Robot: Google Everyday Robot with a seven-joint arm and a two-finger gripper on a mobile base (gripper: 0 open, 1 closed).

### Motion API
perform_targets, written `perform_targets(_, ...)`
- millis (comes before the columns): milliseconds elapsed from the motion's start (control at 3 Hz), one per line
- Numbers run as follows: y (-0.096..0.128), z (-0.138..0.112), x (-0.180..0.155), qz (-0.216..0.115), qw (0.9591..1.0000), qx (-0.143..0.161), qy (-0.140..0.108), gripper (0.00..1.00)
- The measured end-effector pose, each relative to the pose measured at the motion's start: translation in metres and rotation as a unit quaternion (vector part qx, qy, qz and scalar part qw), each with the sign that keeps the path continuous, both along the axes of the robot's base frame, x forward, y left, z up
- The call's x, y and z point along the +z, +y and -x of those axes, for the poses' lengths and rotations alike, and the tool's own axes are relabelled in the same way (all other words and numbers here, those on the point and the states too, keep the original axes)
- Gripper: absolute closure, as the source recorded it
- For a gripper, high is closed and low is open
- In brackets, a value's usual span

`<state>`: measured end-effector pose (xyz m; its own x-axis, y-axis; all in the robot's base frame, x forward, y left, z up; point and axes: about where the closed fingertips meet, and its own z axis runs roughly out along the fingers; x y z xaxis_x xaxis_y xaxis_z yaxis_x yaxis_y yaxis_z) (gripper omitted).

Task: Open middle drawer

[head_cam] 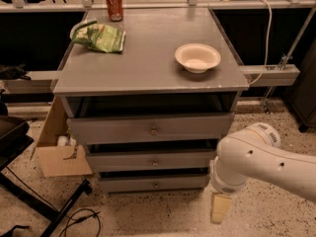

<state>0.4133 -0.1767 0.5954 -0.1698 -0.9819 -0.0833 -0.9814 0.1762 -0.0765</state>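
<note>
Under the cabinet top [148,63] sit three grey drawers [108,130], including the middle drawer [123,161]. Low at right hangs one gripper [220,209], fully open.
</note>
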Motion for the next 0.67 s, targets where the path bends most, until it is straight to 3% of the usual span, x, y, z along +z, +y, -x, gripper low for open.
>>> perform_targets(333,0.044,-0.032,-0.044,-0.02,0.9978,0.046,-0.043,0.0)
perform_targets(667,0.07,-0.066,-0.065,-0.027,0.9932,0.066,-0.092,0.0)
